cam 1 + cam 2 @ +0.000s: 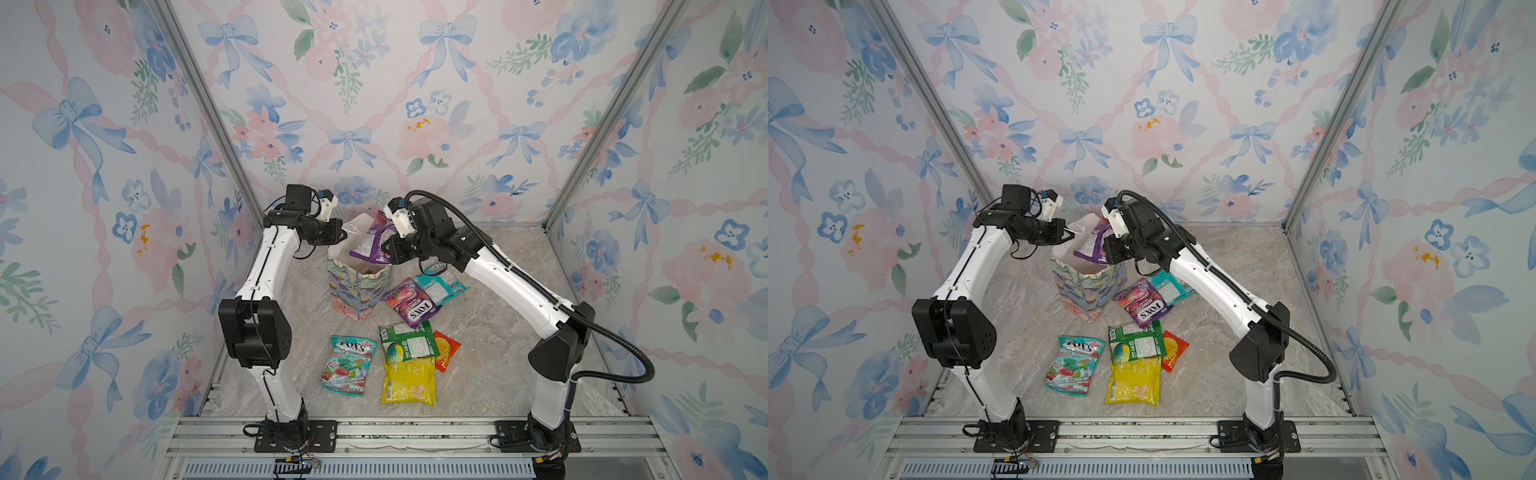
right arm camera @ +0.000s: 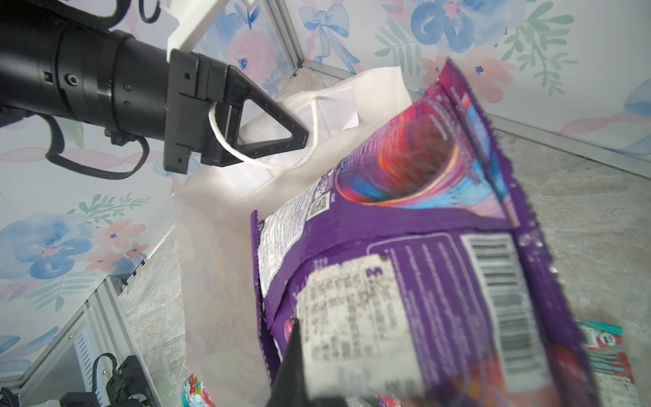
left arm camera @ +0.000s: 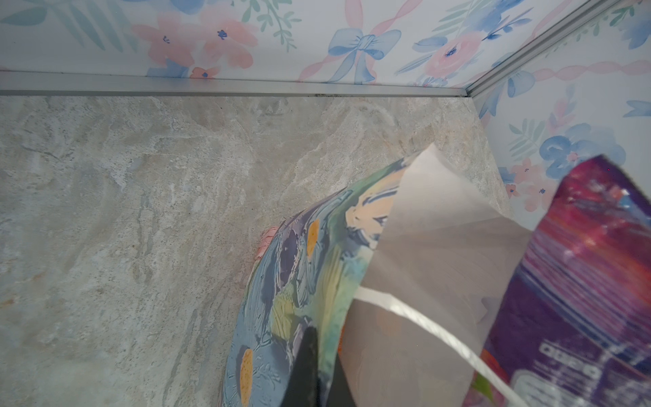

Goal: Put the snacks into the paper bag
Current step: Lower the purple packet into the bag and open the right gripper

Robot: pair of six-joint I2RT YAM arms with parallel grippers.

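The floral paper bag (image 1: 358, 291) (image 1: 1086, 293) stands upright mid-table with its white inside showing. My left gripper (image 1: 343, 235) (image 1: 1071, 237) (image 3: 326, 349) is shut on the paper bag's rim (image 3: 317, 267), with the white cord handle (image 2: 225, 141) looped by its fingers (image 2: 281, 135). My right gripper (image 1: 385, 249) (image 1: 1106, 249) (image 2: 310, 359) is shut on a purple snack packet (image 1: 371, 241) (image 1: 1093, 243) (image 3: 581, 282) (image 2: 422, 229), held tilted over the bag's mouth. Other snacks lie on the table: purple FOX'S (image 1: 409, 305), teal (image 1: 440, 283), mint teal (image 1: 349, 365), green (image 1: 409, 343), yellow (image 1: 409, 380), orange-red (image 1: 446, 351).
Floral walls with metal corner posts (image 1: 216, 124) close in the marble table (image 1: 498, 332) on three sides. An aluminium rail (image 1: 415, 432) with both arm bases runs along the front edge. Something orange shows dimly inside the bag (image 3: 387, 317).
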